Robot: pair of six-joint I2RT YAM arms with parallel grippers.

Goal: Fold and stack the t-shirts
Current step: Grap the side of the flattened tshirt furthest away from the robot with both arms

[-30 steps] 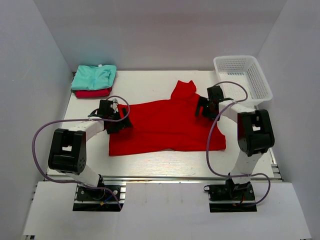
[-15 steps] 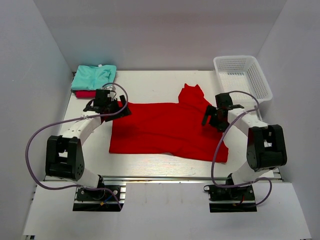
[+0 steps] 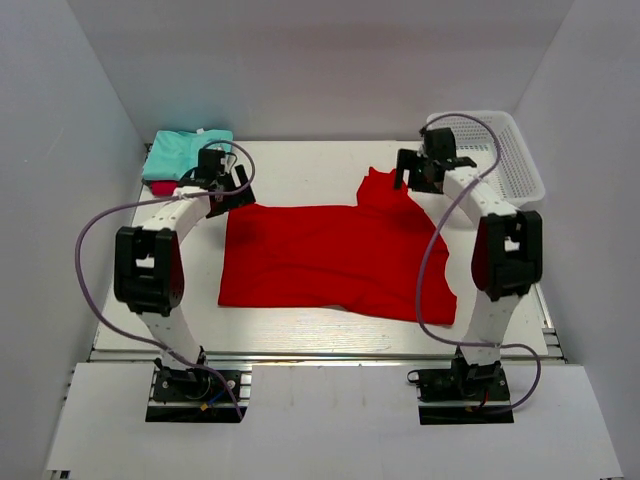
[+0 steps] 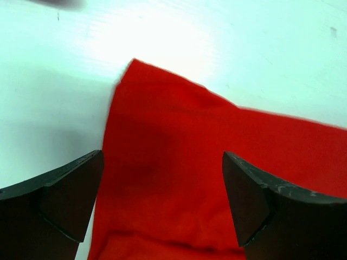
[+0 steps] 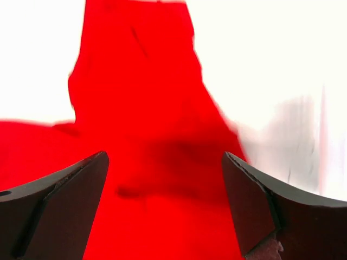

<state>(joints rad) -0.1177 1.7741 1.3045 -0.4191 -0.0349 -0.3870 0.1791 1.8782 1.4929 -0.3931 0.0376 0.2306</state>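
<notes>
I saw the red t-shirt (image 3: 335,262) spread flat across the middle of the table (image 3: 300,165), with one sleeve poking toward the far edge. The left gripper (image 3: 222,188) hung over the shirt's far-left corner. My left wrist feed showed its jaws standing wide apart with nothing between them, and that corner of red cloth lay directly below the gap. The right gripper (image 3: 418,178) hovered at the far sleeve, near the white basket (image 3: 520,165). Its jaws were equally spread and empty, and the sleeve lay under and ahead of them. I could not tell whether any fingertip touched the cloth. The mint t-shirt (image 3: 188,152) sat folded on the crimson t-shirt (image 3: 162,187) at the table's far-left corner, near the left gripper.
</notes>
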